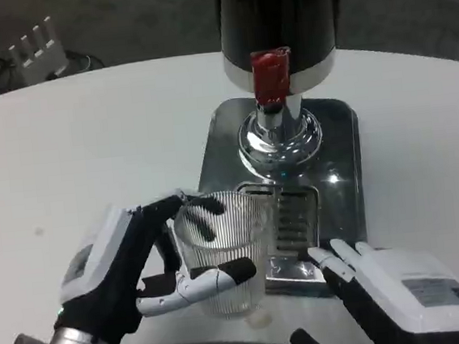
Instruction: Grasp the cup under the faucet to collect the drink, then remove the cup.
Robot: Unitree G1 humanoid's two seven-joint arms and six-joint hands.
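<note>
A clear ribbed cup (224, 246) is held upright above the white table at the left front of the dispenser's metal tray (339, 169). My left hand (133, 267) wraps it from the left, with one finger over the far rim and the thumb across its near side. The dispenser's black body (279, 13) stands on the tray, its red tap handle (271, 77) above the chrome faucet (278, 131). The cup is nearer me and left of the faucet. My right hand (391, 282) hovers at the tray's front right corner, fingers apart, holding nothing.
A slotted drip grate (287, 219) lies in the tray just right of the cup. A white router with cables sits on the floor beyond the table's far left edge. Bare table spreads to the left.
</note>
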